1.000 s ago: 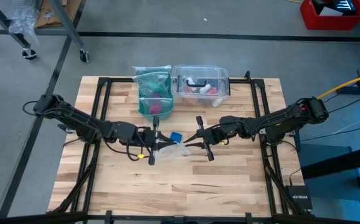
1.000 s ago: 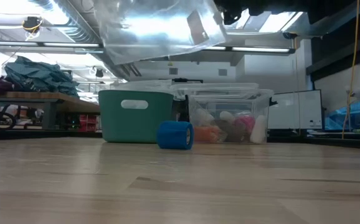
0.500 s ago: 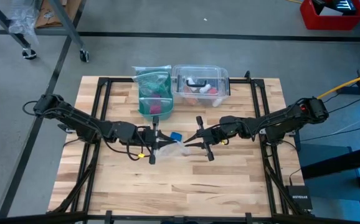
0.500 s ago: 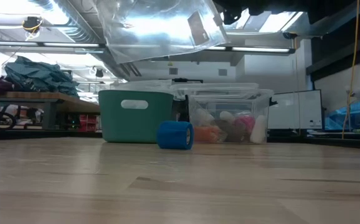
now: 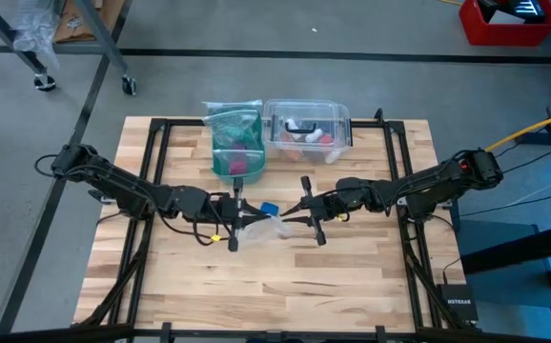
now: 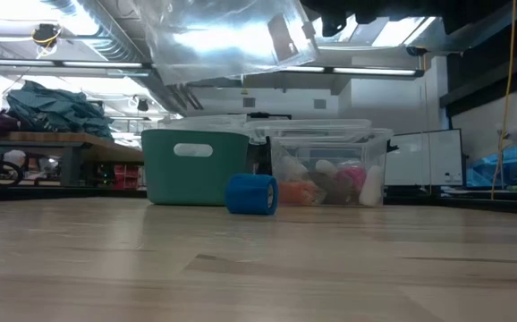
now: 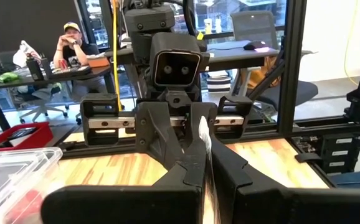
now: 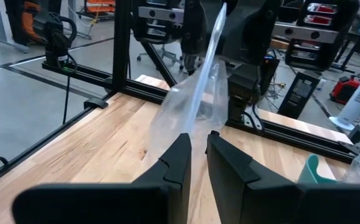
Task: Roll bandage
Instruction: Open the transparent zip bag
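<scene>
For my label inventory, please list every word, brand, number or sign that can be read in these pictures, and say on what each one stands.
"NETGEAR": on the small dark box at the lower right of the high view.
The dark label on the clear zip bag, low view: too blurred to read.
Nothing else is legible.

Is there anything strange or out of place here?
Yes. Only the left gripper holds the clear plastic zip bag up, while the small blue rolled bandage stands untouched on the wooden table.
</scene>
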Available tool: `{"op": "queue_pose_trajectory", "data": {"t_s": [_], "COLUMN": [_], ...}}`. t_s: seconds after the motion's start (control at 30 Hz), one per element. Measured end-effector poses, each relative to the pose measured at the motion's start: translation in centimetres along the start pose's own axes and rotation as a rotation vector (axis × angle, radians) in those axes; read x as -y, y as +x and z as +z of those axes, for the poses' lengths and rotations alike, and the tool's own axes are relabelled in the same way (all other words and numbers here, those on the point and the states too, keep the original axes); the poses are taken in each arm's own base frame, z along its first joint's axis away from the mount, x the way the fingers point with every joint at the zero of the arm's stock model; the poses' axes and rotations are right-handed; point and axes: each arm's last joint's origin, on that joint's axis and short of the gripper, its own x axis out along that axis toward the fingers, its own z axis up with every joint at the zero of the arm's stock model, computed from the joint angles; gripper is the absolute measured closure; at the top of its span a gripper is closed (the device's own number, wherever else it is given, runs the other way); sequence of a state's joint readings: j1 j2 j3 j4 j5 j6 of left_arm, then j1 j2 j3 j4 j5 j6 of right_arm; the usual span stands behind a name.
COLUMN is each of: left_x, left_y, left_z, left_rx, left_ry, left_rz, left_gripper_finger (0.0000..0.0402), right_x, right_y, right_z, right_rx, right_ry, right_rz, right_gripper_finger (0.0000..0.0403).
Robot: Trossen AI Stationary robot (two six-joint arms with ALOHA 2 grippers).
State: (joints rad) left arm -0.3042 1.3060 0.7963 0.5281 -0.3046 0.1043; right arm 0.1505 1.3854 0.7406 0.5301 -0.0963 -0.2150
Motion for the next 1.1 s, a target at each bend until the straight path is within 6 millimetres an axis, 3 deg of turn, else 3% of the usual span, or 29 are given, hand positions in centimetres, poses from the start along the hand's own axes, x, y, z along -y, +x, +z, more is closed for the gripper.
{"op": "queue_pose_trajectory", "data": {"t_s": [1.1], "left_x": [-0.53], "left_y": [0.14], "left_z": [0.08], "left_rx": [0.012], "left_ry": [0.004], "left_rz": [0.019], "left_gripper_finger": [0.0401], "right_x": [0.28], "right_y": [-0.02], "right_z": [0.56], "right_rx": [0.051], "right_ry": [-0.006], "right_rz": [-0.066], "right_gripper_finger": [0.0347]}}
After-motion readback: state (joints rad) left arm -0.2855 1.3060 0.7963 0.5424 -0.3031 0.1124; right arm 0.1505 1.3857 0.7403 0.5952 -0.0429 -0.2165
